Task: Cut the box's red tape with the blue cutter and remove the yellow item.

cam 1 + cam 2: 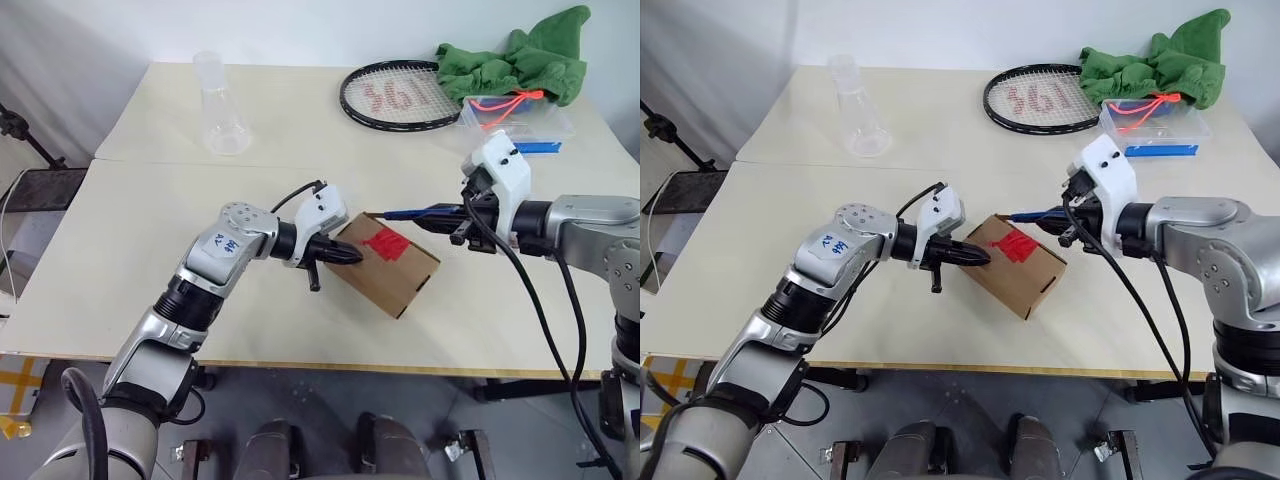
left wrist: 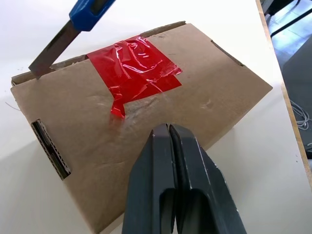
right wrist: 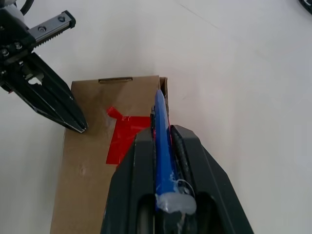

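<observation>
The brown box [image 1: 400,275] lies tilted on the table, near the front edge. The red tape [image 1: 387,243] crosses its top and is wrinkled, with a torn corner [image 2: 117,109]. My left gripper [image 1: 355,256] is shut, its tips resting on the box top just short of the tape. My right gripper [image 1: 448,217] is shut on the blue cutter [image 1: 410,213]. The cutter's bare blade [image 2: 51,51] touches the box's far edge, beside the tape. The yellow item is in view at the lower left.
At the back of the table stand a clear flask [image 1: 222,105], a racket [image 1: 400,97], a green cloth [image 1: 520,60] and a clear plastic container [image 1: 520,122] with an orange cord. The table's front edge [image 1: 300,362] runs just below the box.
</observation>
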Available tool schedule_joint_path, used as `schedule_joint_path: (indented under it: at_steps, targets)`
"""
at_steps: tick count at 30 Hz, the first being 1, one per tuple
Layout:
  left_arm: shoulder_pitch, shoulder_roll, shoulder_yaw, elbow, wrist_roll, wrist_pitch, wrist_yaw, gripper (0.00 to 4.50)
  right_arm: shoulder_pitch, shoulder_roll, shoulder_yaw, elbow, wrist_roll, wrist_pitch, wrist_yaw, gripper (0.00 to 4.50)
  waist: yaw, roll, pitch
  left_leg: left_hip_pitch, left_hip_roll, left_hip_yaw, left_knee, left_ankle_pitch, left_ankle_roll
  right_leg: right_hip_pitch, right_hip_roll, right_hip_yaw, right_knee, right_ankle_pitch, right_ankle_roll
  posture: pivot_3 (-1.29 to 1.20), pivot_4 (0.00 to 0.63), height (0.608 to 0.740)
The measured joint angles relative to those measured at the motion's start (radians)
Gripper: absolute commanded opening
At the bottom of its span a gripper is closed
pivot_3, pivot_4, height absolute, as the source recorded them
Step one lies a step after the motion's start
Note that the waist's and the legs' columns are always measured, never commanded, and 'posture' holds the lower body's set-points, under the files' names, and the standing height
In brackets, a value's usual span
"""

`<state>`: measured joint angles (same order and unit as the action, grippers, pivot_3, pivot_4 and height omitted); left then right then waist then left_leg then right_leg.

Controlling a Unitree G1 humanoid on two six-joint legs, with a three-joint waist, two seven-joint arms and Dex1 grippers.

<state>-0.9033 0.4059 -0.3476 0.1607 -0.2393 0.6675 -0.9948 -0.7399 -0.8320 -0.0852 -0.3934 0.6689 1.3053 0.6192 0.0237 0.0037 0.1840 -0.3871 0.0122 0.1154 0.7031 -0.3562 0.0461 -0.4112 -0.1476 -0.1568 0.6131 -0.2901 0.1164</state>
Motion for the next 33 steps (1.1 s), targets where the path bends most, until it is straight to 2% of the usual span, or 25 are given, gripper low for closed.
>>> schedule_joint_path:
  at_steps: [8,33]
  targets:
    - [-0.014,-0.001,-0.002,0.033,0.012,-0.03,-0.026,0.05,-0.047,-0.014,-0.005,0.019,0.003,0.003,0.0,0.14,0.001,0.0,0.0,0.0,0.0,0.0,0.0,0.0,0.0,0.0,0.0,0.0,0.0,0.0,0.0,0.0,0.15,0.74]
    - [-0.031,-0.012,-0.004,0.084,0.031,-0.075,-0.045,0.05,-0.014,-0.015,-0.004,0.026,0.013,0.005,0.006,0.14,0.001,0.0,0.0,0.0,0.0,0.0,0.001,0.0,0.0,0.0,-0.001,0.0,0.001,0.0,0.0,0.0,0.15,0.74]
